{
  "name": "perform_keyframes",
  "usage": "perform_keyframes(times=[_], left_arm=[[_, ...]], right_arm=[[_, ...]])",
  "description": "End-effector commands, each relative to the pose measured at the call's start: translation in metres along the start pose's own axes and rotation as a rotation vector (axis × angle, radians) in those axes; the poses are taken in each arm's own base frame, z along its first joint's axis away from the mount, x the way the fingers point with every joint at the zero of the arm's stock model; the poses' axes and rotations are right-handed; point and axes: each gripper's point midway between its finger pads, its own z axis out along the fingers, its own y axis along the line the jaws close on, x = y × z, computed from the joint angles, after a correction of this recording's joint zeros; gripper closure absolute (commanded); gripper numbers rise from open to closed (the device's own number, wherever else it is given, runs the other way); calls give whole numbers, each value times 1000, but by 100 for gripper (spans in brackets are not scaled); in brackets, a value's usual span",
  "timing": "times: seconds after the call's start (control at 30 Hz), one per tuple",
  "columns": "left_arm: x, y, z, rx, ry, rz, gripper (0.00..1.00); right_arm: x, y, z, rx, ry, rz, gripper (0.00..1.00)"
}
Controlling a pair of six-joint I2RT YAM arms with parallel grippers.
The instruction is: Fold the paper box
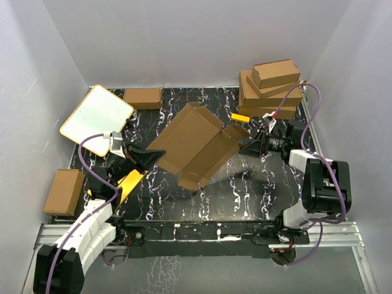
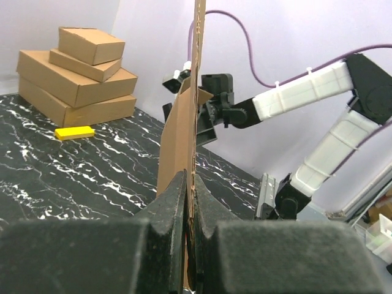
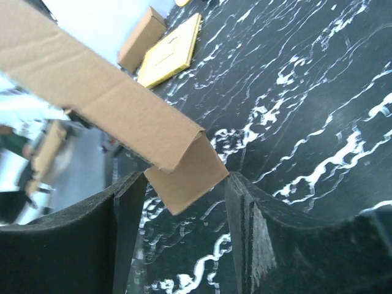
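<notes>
Left gripper (image 2: 190, 184) shut on paper box (image 1: 196, 144), 9 o'clock edge | right gripper (image 1: 247, 146) half-open astride flap corner (image 3: 190, 174) at 3 o'clock | box axis 9-to-3, between both

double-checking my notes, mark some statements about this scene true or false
The left fingers are shut on the paper box. True.
The right fingers are clamped tight on a flap. False: they stand open, a flap corner between them.
The paper box lies flat on the table. False: it is held up, tilted.
A stack of boxes stands at the far right. True.
The yellow block sits atop that stack. False: it lies on the table beside it.
</notes>
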Motion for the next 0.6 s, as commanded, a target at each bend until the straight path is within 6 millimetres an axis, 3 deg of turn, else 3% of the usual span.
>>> perform_keyframes(times=[0.0,0.17,0.37,0.5,0.57], left_arm=[[-17,11,3,-106,-27,14,100],[-30,6,8,-123,-2,18,100],[-43,-2,15,-114,63,77,100],[-46,-8,19,-83,90,98,100],[-48,-14,20,-51,87,96,100]], right_arm=[[-29,10,-6,-2,30,-327,38],[-37,25,-21,62,98,-533,26],[-70,48,-44,157,58,-699,19],[-103,33,-51,295,15,-688,19],[-118,20,-53,364,-37,-627,23]])
